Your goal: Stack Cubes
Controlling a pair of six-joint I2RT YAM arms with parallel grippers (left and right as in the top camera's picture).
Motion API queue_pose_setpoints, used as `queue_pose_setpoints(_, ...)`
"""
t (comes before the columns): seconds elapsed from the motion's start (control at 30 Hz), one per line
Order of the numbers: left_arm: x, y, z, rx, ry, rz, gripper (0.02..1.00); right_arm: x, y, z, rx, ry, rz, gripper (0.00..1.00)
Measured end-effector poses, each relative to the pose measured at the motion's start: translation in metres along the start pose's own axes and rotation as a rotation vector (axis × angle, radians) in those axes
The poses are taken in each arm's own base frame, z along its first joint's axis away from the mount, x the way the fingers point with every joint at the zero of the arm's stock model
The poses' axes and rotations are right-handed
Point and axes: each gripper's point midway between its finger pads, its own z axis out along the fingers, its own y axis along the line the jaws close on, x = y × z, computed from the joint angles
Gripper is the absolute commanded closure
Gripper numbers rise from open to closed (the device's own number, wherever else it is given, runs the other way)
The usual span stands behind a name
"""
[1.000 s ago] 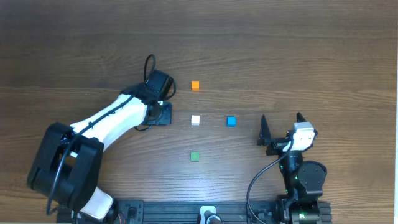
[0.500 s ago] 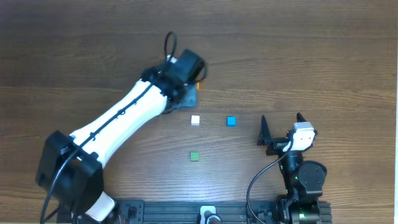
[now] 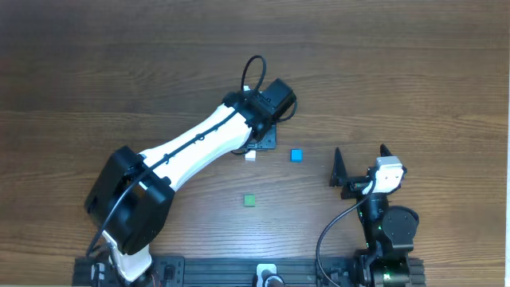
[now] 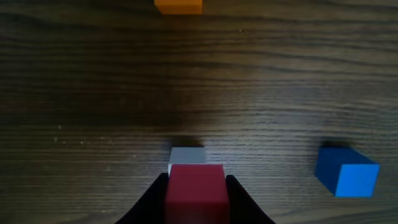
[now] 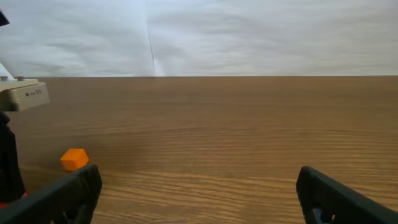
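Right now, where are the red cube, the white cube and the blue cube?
red cube (image 4: 194,190), left wrist view, face toward the camera.
white cube (image 4: 186,155), left wrist view, its exposed face.
blue cube (image 3: 296,155), top view, middle of its top face.

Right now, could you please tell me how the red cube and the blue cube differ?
The red cube is clamped in the left gripper; the blue cube lies free on the table. The red cube is close by the white cube; the blue cube stands alone. Both are small cubes.
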Motion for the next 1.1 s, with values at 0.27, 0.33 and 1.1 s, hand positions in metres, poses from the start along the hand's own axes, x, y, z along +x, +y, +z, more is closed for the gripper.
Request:
queue_pose_setpoints(0.27,0.002,0.002,0.000,-0.008,0.009,-0.015,0.976,0.000,0.000,0.000,0.000,0.000,0.000,0.007)
queue_pose_setpoints(0.33,0.003,0.002,0.000,-0.009,0.011,-0.017,0.976,0.000,0.000,0.000,0.000,0.000,0.000,0.007)
queue_pose_setpoints(1.1,0.014,0.004,0.017,-0.026,0.068,-0.026,0.978,0.000,0.000,0.000,0.000,0.000,-0.001,0.007)
